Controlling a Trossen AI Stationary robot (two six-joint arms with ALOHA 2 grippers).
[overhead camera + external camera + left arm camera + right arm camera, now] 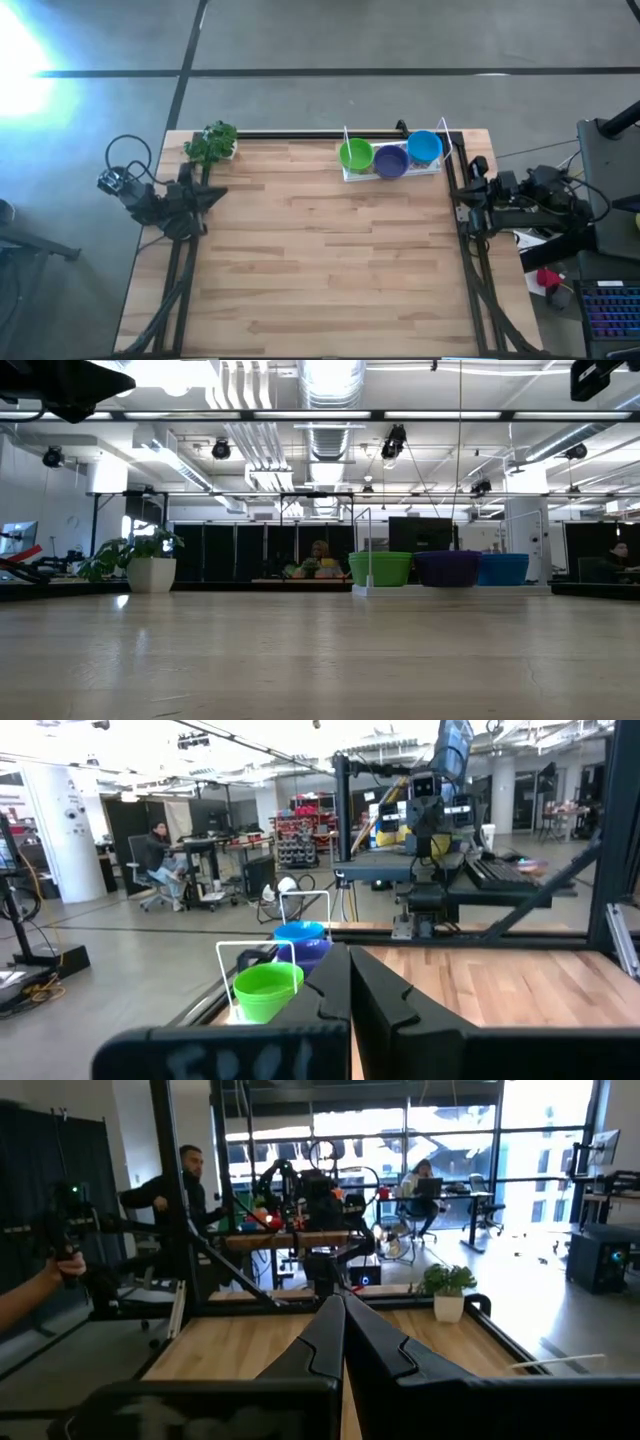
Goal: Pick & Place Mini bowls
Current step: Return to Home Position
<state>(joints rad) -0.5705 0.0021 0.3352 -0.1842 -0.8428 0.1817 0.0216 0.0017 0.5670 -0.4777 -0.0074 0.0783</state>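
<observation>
Three mini bowls stand in a row at the table's far edge, right of the middle: a green one point(355, 155), a purple one point(390, 160) and a blue one point(425, 147). They sit upright on a white wire-framed tray point(350, 176). The low view shows them side by side: green point(380, 568), purple point(447, 568), blue point(503, 568). My left gripper point(222, 193) is shut and holds nothing at the table's left edge, far from the bowls. It points level at them point(350, 958). My right gripper point(460, 200) is shut and holds nothing at the right edge point(343, 1304).
A leafy toy plant in a white pot point(212, 143) stands at the far left corner. Dark frame rails point(470, 270) run along both side edges. The wooden tabletop point(330, 260) lies bare between the arms. People sit and stand in the room beyond the table.
</observation>
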